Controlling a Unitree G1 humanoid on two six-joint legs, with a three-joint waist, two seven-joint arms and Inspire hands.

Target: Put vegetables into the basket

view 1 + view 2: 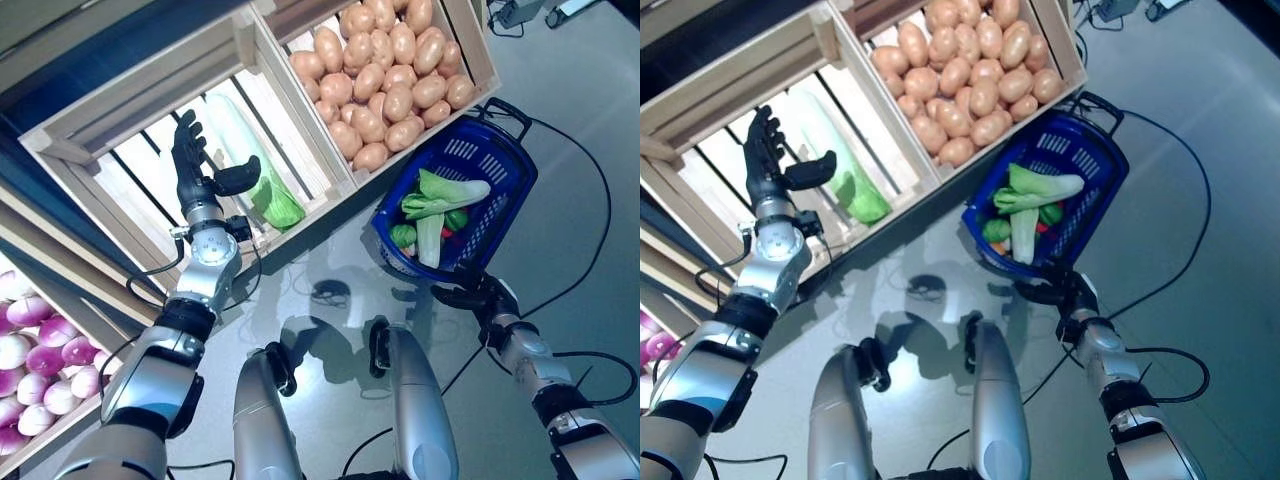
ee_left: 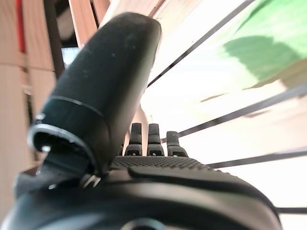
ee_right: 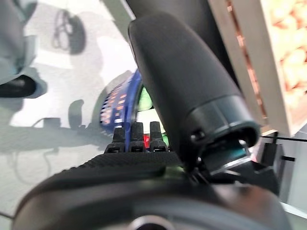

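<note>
A long pale vegetable with a green end lies on the slats of the middle wooden crate. My left hand is inside that crate just left of it, fingers straight and thumb spread toward it, holding nothing. In the left wrist view the vegetable's green end lies past the fingers. The blue basket sits on the floor below the potato crate and holds bok choy and other greens. My right hand hovers open at the basket's near end.
A crate full of potatoes stands next to the middle crate, right above the basket. Another crate with purple-white turnips is at the far left. The basket's black handles lie folded outward.
</note>
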